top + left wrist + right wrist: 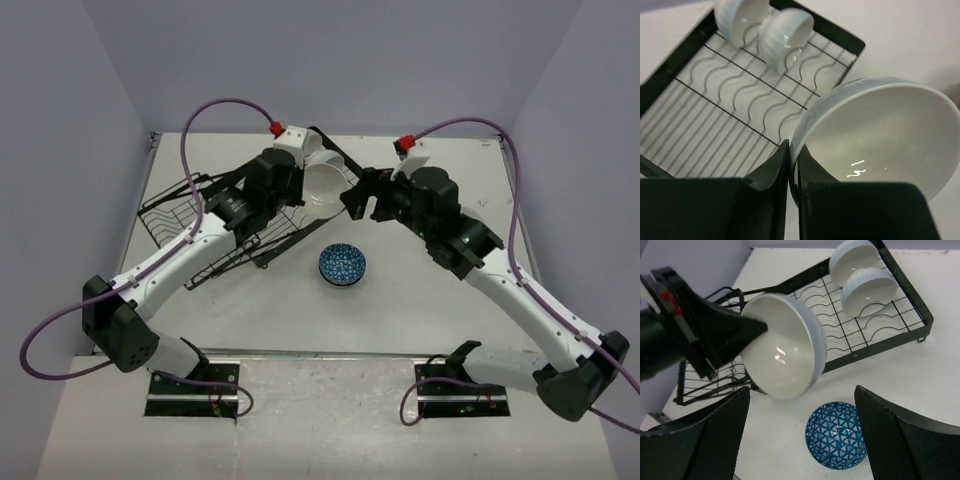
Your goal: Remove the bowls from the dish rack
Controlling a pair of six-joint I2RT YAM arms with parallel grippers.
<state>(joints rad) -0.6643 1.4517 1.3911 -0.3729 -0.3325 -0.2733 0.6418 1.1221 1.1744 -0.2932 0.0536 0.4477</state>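
My left gripper is shut on the rim of a plain white bowl, held tilted in the air above the edge of the black wire dish rack. From above, that white bowl hangs between both arms. My right gripper faces it, open, with the white bowl just ahead of its fingers and nothing between them. A blue-and-white patterned bowl sits upright on the table below. Two more white bowls lean in the rack's far end.
The dish rack lies slanted across the table's left half, under my left arm. The blue patterned bowl stands on the table in front of it. Purple cables arc over both arms. Walls close in on three sides of the table.
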